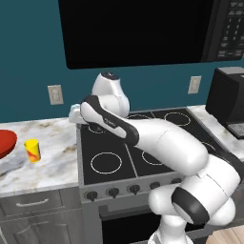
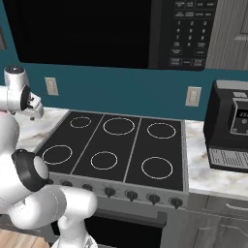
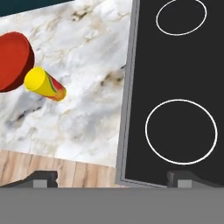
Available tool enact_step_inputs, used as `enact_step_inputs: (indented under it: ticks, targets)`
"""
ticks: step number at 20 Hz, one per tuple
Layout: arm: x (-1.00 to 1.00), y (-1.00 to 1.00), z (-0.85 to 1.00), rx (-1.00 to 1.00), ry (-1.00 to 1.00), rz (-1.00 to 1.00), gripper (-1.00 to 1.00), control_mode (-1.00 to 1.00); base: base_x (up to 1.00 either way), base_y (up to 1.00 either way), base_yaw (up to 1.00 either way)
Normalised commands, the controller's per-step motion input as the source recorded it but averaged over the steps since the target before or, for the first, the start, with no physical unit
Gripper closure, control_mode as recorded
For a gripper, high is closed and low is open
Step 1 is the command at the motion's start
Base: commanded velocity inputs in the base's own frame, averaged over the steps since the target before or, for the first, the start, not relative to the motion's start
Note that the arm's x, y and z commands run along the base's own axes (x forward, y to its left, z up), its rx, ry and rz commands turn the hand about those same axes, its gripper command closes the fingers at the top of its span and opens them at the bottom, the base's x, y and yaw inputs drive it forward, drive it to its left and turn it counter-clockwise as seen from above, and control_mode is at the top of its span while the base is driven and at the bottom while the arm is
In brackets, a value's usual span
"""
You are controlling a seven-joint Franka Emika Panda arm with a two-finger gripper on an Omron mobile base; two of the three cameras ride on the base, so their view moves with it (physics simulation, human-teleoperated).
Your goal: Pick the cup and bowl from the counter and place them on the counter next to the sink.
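Cup (image 1: 32, 150) stands upright on the marble surface (image 1: 52, 157), its long axis vertical and its open mouth upward, well to the left of the black stovetop (image 1: 143, 143). Just beside it on the left sits the red bowl (image 1: 5, 142), rim up, cut off by the edge of the left base view; whether the two touch cannot be told there. In the hand view the cup (image 3: 45, 84) appears slanted, its yellow mouth toward the upper left and its red-marked side trailing to the lower right, with the bowl (image 3: 14, 61) close against it on the upper left. That view also shows the stovetop's left edge (image 3: 127, 96) meeting the surface (image 3: 83, 87), and wooden floor (image 3: 57, 173) below the surface's front edge. The hand (image 3: 113, 178) is spread fully wide and holds nothing; its fingertips (image 3: 43, 178) straddle the stovetop edge, well apart from the cup. The right base view shows a microwave keypad (image 2: 186, 34) above the burners and a dark appliance (image 2: 227, 126) on the surface to the right.
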Motion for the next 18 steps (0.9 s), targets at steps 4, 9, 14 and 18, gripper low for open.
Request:
enact_step_inputs:
  ticks: [4,9,14,18]
  targets:
    - [0.26,0.52,-0.12,0.00,0.00,0.00,-1.00,-1.00,0.00,0.00,0.00]
    - [0.28,0.45,-0.11,0.00,0.00,0.00,-1.00,-1.00,0.00,0.00,0.00]
    - [0.27,0.42,-0.08,0.00,0.01,0.00,-1.00,-1.00,0.00,0.00,0.00]
    - [0.25,0.38,-0.08,0.00,0.04,0.00,-1.00,-1.00,0.00,0.00,0.00]
